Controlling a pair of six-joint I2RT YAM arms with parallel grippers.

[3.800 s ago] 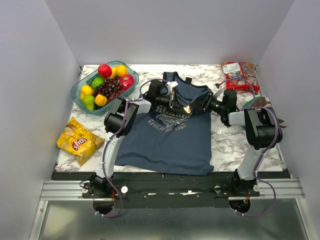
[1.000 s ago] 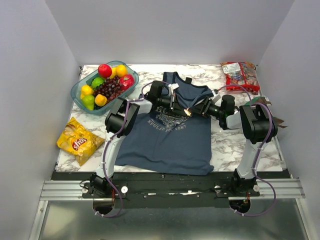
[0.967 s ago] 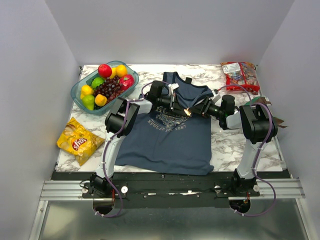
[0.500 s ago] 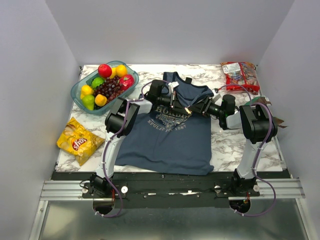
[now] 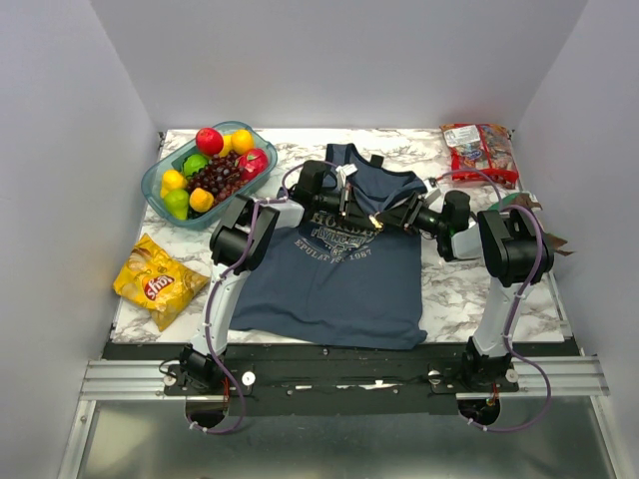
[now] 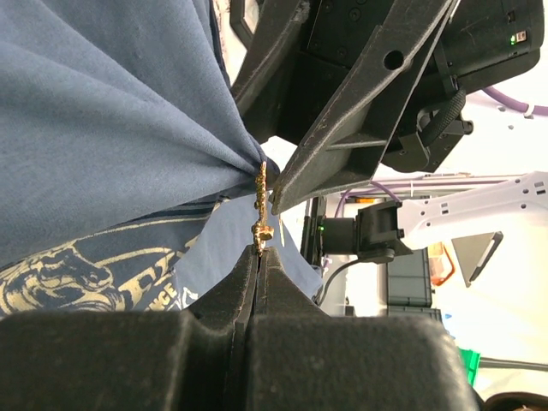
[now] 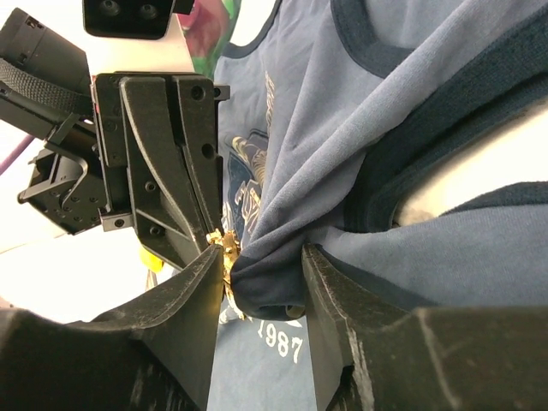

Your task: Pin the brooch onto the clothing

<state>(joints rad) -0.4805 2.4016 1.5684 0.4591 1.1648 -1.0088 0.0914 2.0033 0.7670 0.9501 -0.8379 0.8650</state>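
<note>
left arm [image 5: 243, 235] and right arm [image 5: 511, 247] bent, forearms angled inward, left hand [image 6: 259, 253] pinched on the brooch [image 6: 259, 204], right hand [image 7: 263, 261] clamping a fold of the clothing [image 7: 342, 111], hands nearly tip to tip

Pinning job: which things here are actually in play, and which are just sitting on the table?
In play: brooch, pinched in the left hand; tank top, a fold bunched in the right hand.
Lying about: fruit bowl, yellow chips bag, red snack pack at the far right.

Overhead rear view, wrist close-ups sharing clothing [image 5: 329, 284]
</note>
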